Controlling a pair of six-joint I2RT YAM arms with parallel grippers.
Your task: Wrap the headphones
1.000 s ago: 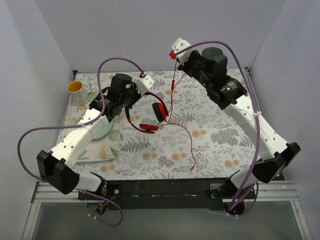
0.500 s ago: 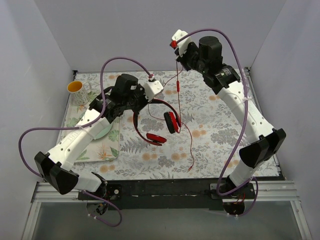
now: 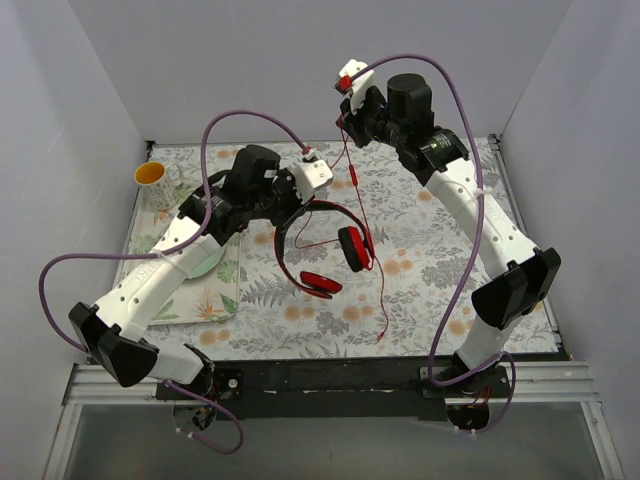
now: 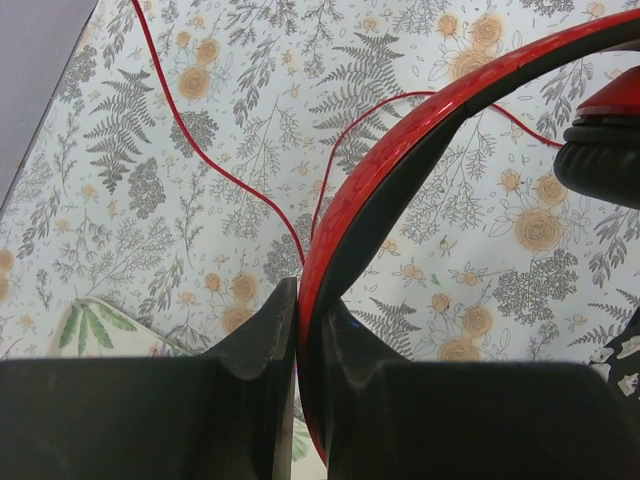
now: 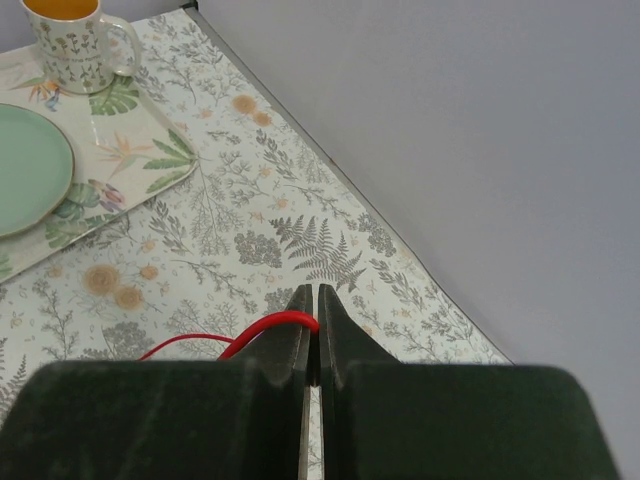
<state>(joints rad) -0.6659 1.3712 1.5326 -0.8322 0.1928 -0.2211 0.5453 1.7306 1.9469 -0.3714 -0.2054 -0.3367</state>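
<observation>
- The headphones (image 3: 350, 248) hang over the middle of the table (image 3: 440, 260), with the band (image 4: 420, 120) on top and the two ear cups (image 3: 320, 283) dangling below it; from above they look lifted clear of the cloth
- Your left gripper (image 3: 293, 208) is clamped tight on that band, and its wrist view shows a finger pressed against each side of the red arc
- The cable (image 3: 381, 290) drops from high over the far side of the table, passes just beside the ear cups, and ends on the cloth near the front edge
- Your right gripper (image 5: 311, 295) is pinched closed on the upper part of the cable, well above the table
- In the last second your left arm has carried the headphones up and towards the centre, so the cup that was resting on the cloth now swings free
- Over the same second your right arm has drawn the cable lower and a little to the left
- You now hold both the headphones and the cable off the table, which sets you up for winding
- You can see a slack loop under the band but no turn of cable around it, so the wrapping itself seems not yet begun
- The mug (image 5: 70, 35) and the plate (image 5: 25, 170) sit on their mat (image 5: 140, 150) at the far left, well apart from your work
</observation>
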